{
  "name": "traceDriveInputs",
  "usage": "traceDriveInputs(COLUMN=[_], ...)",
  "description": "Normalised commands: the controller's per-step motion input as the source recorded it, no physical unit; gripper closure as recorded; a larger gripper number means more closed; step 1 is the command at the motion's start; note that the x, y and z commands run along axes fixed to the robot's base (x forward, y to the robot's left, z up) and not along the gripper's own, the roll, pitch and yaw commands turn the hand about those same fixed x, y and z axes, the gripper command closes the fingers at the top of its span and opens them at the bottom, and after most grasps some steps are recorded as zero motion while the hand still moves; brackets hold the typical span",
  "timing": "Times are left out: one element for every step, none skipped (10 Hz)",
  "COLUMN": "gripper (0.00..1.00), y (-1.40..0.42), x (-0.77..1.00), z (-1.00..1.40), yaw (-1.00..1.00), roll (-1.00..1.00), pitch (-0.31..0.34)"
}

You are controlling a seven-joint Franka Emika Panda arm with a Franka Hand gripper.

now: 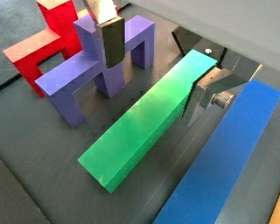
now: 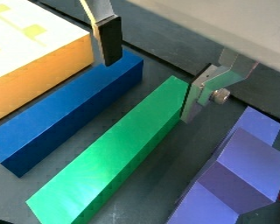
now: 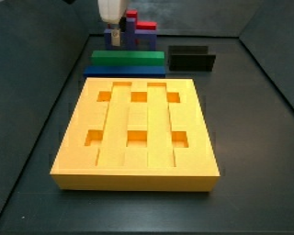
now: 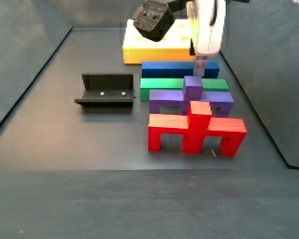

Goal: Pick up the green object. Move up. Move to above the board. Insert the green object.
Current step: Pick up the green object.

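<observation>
The green object [image 1: 143,122] is a long bright-green block lying flat on the dark floor between the flat blue slab [image 1: 224,157] and the purple piece [image 1: 90,79]. It also shows in the other wrist view [image 2: 113,162] and in both side views [image 3: 125,57] [image 4: 164,87]. My gripper [image 1: 154,92] is open and empty over one end of the green block, with one finger to each side of it. It also shows in the other wrist view [image 2: 150,90] and in both side views [image 3: 110,37] [image 4: 202,67]. The yellow-orange board [image 3: 137,156] lies beyond the blue slab [image 2: 25,61].
A red piece [image 4: 196,133] stands near the purple piece [image 4: 187,98] on the side away from the green block. The dark fixture [image 3: 193,59] stands on the floor beside the row of pieces [image 4: 105,91]. Grey walls close in the floor.
</observation>
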Motion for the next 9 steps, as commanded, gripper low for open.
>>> traceDriveInputs(gripper=[0.00,0.00,0.00,0.00,0.00,0.00,0.00,0.00,0.00], y=[0.00,0.00,0.00,0.00,0.00,0.00,0.00,0.01,0.07], x=[-0.05,-0.18,-0.22,-0.25,-0.30,-0.33,-0.29,-0.19,-0.08], z=[0.00,-0.01,-0.10,-0.23,-0.31,-0.39,-0.42,-0.43,-0.37], yaw=[0.02,0.00,0.00,0.00,0.00,0.00,0.01,0.00,0.01], roll=[0.00,0.00,0.01,0.03,0.05,0.06,0.06,0.03,0.01], pitch=[-0.003,-0.009,-0.020,-0.066,-0.096,-0.123,-0.130,-0.090,-0.051])
